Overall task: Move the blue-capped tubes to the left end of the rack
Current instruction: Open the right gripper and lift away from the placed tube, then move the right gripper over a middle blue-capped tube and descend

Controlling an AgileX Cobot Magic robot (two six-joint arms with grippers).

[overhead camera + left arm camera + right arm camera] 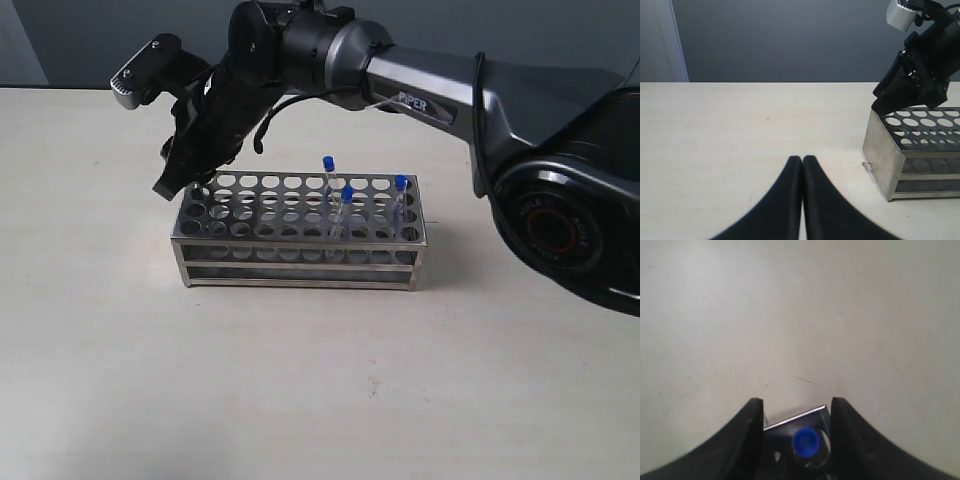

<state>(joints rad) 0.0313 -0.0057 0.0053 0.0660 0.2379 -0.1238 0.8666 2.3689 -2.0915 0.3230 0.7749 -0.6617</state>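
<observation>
Exterior view: rack sits mid-frame on the bench. Three blue-capped tubes stand in its right half. The right fingers hang over the rack's left end.

Left wrist view: left fingers pressed together at bottom centre. Rack end at lower right.

Right wrist view: right fingers apart at the bottom edge. One blue-capped tube stands between them at the rack's corner, seen cap-on, touching neither finger.

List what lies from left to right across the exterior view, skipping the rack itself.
The right gripper → back-row blue-capped tube → nearer blue-capped tube → right-end blue-capped tube → arm's big round joint.
</observation>
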